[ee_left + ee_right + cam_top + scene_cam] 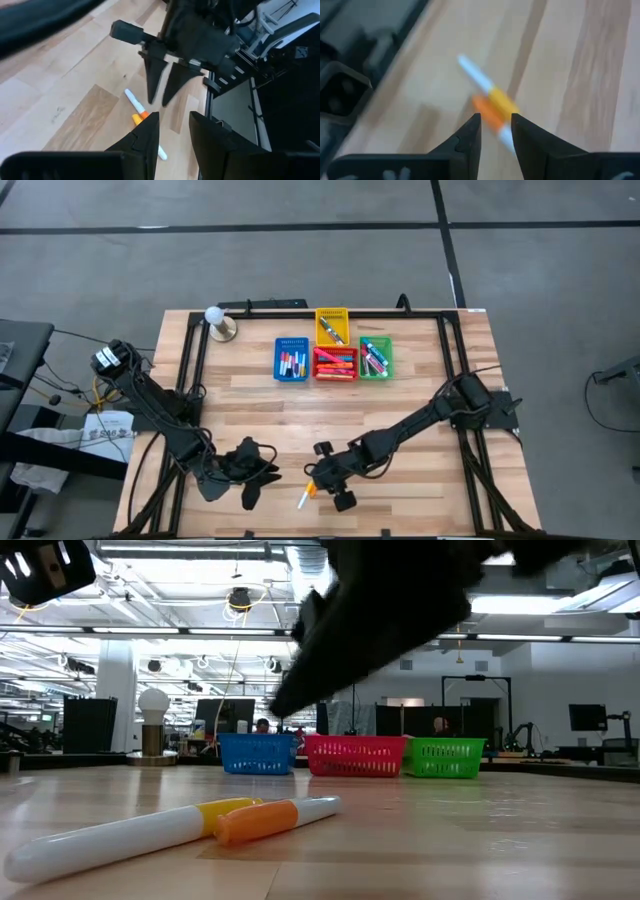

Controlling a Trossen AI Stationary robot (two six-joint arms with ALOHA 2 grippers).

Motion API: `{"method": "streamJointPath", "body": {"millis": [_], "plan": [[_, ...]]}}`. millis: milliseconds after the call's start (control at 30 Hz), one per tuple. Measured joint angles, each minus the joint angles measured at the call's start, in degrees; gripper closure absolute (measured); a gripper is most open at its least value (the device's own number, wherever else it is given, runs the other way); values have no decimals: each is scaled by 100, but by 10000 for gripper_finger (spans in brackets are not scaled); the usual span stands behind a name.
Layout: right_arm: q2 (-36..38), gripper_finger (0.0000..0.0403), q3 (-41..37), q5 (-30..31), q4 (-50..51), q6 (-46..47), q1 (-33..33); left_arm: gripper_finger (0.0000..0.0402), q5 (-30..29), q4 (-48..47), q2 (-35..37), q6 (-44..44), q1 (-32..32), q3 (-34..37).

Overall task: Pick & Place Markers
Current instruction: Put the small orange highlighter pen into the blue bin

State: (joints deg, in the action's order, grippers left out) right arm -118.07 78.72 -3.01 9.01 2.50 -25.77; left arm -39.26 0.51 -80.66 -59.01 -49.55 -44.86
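Note:
Two white-barrelled markers lie side by side on the wood near the table's front edge (304, 496). One has a yellow cap (225, 810) and one an orange cap (255, 822). My right gripper (496, 122) hangs open just above them, slanting down, with a fingertip on either side of the pair (492, 107) and clear of both. My left gripper (174, 125) stands open to their left (262, 472), pointing at them, with nothing between its fingers. More markers lie in the bins at the far side.
Blue (291, 360), red (335, 364), green (375, 357) and yellow (332, 325) bins stand together at the table's far middle. A white bulb on a round base (218, 322) sits at the far left. Black rails (452, 370) run along the table's sides.

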Motion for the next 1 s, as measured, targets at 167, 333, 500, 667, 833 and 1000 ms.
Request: {"method": "streamJointPath", "body": {"millis": [167, 333, 500, 667, 833, 1000], "plan": [[-106, 285, 37, -26, 77, -85, -1, 296, -12, 42, -2, 23, -16, 4], [-173, 275, 28, -156, 304, -298, -3, 296, -20, 72, -2, 23, -16, 48], [-237, 277, 17, -113, 463, -546, 39, 296, -24, 85, -4, 22, -6, 63], [-237, 280, 23, 22, 423, -766, 120, 296, -42, 83, -4, 23, 12, 63], [-342, 280, 30, -5, 438, -934, 225, 296, -66, 83, -4, 23, 17, 63], [-614, 282, 56, -334, 547, -1010, 275, 296, -66, 83, -4, 25, 17, 63]]}}
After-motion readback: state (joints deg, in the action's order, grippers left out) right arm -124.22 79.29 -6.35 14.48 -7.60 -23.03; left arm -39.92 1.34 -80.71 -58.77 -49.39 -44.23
